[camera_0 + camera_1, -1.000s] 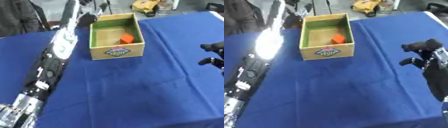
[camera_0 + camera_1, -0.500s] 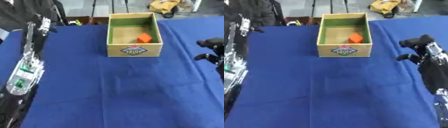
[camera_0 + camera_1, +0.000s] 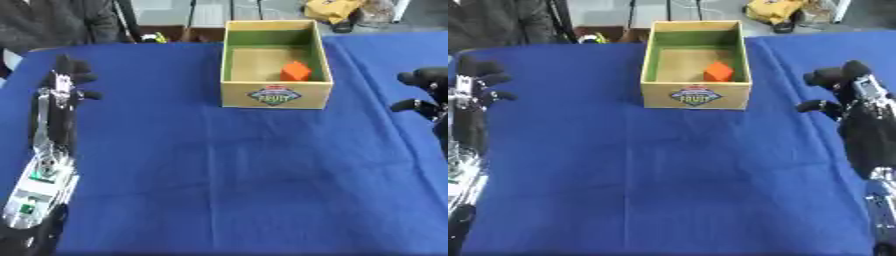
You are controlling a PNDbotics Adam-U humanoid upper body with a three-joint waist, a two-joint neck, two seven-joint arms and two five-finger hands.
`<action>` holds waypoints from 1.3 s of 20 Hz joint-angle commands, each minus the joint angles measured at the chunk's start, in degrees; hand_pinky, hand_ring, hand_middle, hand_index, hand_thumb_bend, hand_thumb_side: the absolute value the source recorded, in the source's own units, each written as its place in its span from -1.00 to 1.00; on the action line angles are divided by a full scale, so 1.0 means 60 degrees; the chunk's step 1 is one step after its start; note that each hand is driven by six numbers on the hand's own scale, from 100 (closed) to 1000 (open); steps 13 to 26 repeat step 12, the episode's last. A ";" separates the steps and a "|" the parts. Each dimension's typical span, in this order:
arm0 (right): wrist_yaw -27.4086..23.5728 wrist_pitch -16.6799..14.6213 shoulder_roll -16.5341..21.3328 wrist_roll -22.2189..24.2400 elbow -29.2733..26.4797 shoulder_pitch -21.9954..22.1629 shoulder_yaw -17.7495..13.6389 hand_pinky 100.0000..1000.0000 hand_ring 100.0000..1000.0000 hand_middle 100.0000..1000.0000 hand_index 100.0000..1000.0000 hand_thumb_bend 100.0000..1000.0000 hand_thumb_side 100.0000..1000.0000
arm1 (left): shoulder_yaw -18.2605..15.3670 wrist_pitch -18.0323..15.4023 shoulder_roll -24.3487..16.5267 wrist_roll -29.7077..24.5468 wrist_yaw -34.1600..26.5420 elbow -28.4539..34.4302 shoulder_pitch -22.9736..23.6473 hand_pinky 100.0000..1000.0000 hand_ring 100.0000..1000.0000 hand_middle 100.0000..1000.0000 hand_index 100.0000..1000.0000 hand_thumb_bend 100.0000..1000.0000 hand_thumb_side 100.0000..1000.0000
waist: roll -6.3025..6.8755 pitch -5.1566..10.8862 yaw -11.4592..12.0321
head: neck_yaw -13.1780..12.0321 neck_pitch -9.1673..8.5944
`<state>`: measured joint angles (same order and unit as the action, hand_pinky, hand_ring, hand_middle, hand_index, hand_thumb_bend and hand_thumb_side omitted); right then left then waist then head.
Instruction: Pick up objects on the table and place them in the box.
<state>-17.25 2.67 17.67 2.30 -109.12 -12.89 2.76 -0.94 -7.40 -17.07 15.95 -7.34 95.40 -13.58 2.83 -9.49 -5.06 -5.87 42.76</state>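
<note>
A cardboard box (image 3: pixel 276 95) with a green inner wall stands at the far middle of the blue table (image 3: pixel 219 175). An orange block (image 3: pixel 296 71) lies inside it toward the right wall. My left hand (image 3: pixel 66 79) hangs over the table's left side, well apart from the box, with relaxed fingers and nothing in it. At the right edge my right hand (image 3: pixel 843 87) is held up level with the box front, fingers loosely bent and empty. I see no loose objects on the cloth.
My left forearm (image 3: pixel 48 165) runs down the left side to the lower corner. Behind the table's far edge are stand legs and a yellow object (image 3: pixel 332 7) on the floor. The blue cloth stretches wide in front of the box.
My left arm has drawn back from beside the box to the table's left side. The view has also shifted. The right hand has moved a little way, and the orange block stays in the box.
</note>
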 commanded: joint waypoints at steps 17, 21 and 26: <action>0.0048 -0.0006 -0.0004 -0.0120 -0.0126 -0.0048 -0.0158 0.03 0.65 0.11 0.27 -1.00 0.46 | -0.0161 -0.0182 0.0219 -0.0205 0.0180 0.0181 0.0163 -0.08 0.31 0.21 0.35 0.36 0.62 | -0.0076 0.0107 -0.0066 | 0.0051 0.0108; 0.0048 -0.0006 -0.0004 -0.0120 -0.0126 -0.0048 -0.0158 0.03 0.65 0.11 0.27 -1.00 0.46 | -0.0161 -0.0182 0.0219 -0.0205 0.0180 0.0181 0.0163 -0.08 0.31 0.21 0.35 0.36 0.62 | -0.0076 0.0107 -0.0066 | 0.0051 0.0108; 0.0048 -0.0006 -0.0004 -0.0120 -0.0126 -0.0048 -0.0158 0.03 0.65 0.11 0.27 -1.00 0.46 | -0.0161 -0.0182 0.0219 -0.0205 0.0180 0.0181 0.0163 -0.08 0.31 0.21 0.35 0.36 0.62 | -0.0076 0.0107 -0.0066 | 0.0051 0.0108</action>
